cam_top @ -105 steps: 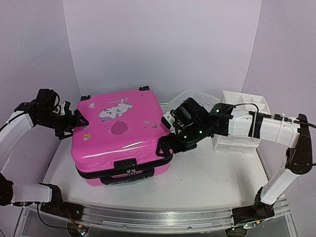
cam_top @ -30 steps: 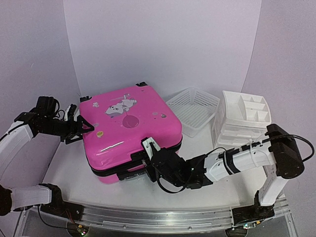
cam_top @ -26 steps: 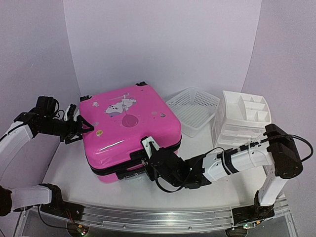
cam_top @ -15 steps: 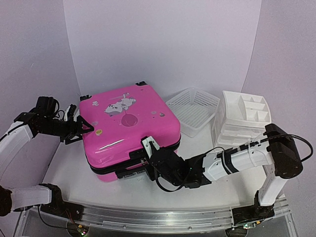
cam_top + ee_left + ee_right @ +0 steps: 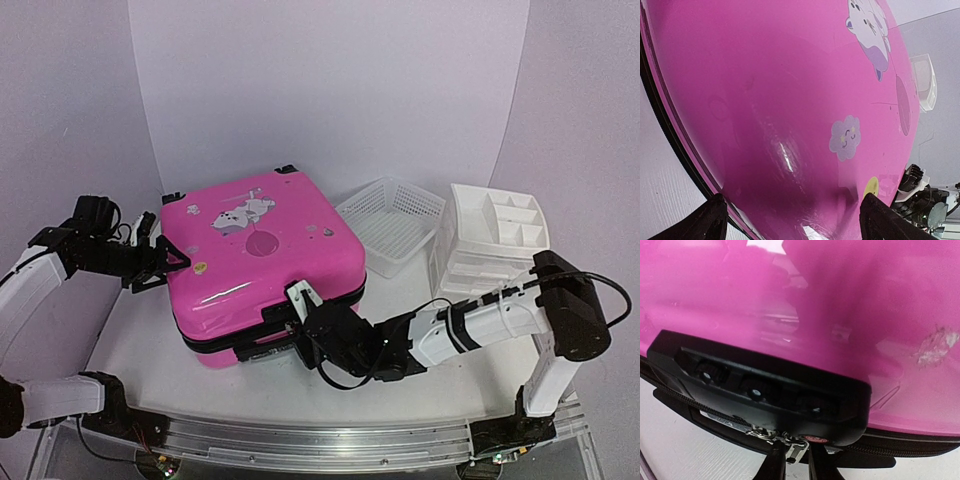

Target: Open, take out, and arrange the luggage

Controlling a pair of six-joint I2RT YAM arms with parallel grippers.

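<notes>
Between the two grippers the luggage (image 5: 255, 260) is lying flat on the table (image 5: 130, 340), shut. Its hot-pink shell is shining glossily, carrying a white cartoon animal print and small stickers (a lilac cloud, a yellow dot), with black zipper trim running round its middle. Just above the right gripper (image 5: 796, 465) a black lock block (image 5: 760, 390) with three dials is sitting on the near edge, and zipper pulls (image 5: 796, 450) are hanging under it. The jaws are flanking one pull, nearly together; whether they are pinching it I cannot tell. The left gripper (image 5: 792, 220) is standing spread wide at the luggage's left corner, clasping nothing. Beyond the right gripper and off to its right, a white mesh basket (image 5: 410, 240) is sitting just beside the luggage, its floor in plain sight. Further right an organizer (image 5: 480, 275) is showing divided top compartments over drawers.
</notes>
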